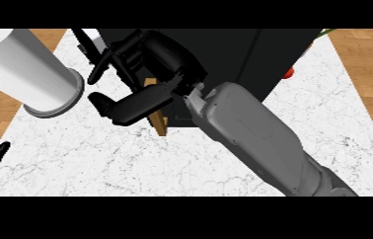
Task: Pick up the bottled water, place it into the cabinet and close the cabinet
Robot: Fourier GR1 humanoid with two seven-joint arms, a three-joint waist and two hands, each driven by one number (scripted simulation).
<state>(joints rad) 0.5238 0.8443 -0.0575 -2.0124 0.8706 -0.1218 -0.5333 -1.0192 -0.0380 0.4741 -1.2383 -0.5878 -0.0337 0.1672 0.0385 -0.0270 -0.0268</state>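
On the marble counter (87,154), right hand (157,55) before black cabinet (233,60), fingers (102,67) spread, holding nothing, white cylinder (36,75) beside

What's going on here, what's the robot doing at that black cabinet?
The robot's right hand is stretched out, fingers open, against the front of the black cabinet on the marble counter, by a wooden edge that may be its door. No bottle shows in the hand. A white cylinder stands to the left. Only a dark tip at the left edge may be the left hand.
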